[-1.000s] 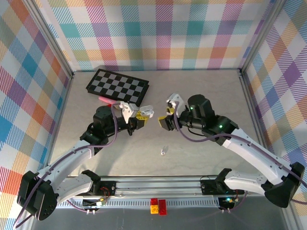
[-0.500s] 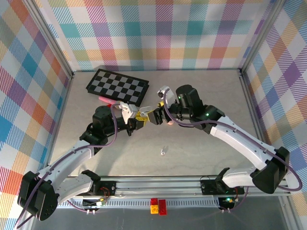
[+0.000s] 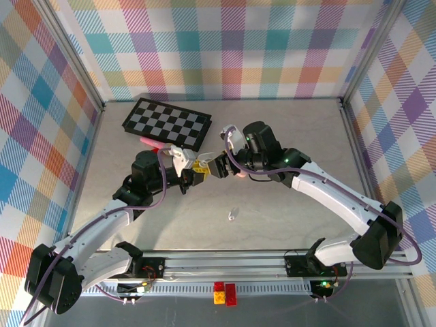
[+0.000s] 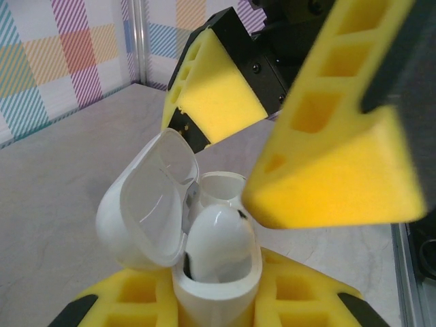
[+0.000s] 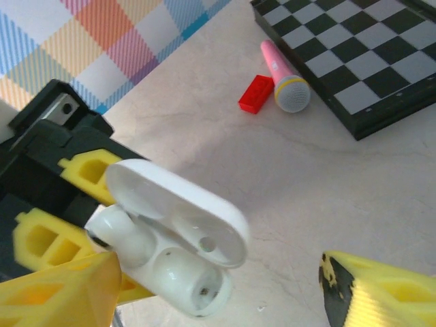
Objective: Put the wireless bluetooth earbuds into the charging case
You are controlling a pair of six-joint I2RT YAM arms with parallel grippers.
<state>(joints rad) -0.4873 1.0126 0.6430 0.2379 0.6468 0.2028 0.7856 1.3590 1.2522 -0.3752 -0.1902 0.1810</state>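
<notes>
One bud is home, one socket vacant. L gripper [image 3: 195, 172] is clenched on the lower body of the white case [image 4: 214, 289] and appears to hold it raised off the table [image 3: 293, 136] mid-workspace, mouth turned toward the other arm. Presumably this lets the partner load it w/o the case sliding. Lid [image 4: 146, 204] is swung open, clear of both sockets. Seated bud [image 4: 219, 238] sits in the near socket w/ its head proud of the rim; whether it is pressed fully down cannot be told. Far socket [image 4: 221, 189] is empty. R gripper [image 3: 219, 167] is just at the case mouth, fingers spread wide to either side, nothing btwn them: released. Loose bud [image 3: 232, 215] lies on the table nearer the arm bases, apart from both grippers; likely the next pick for the empty socket. Chessboard [image 3: 167, 122], pink toy mic [image 5: 285, 85] and red brick [image 5: 255, 93] lie toward the back, not involved. Risk: R fingers are close to the lid, and a knock could shut it or twist the case in the L grip.
</notes>
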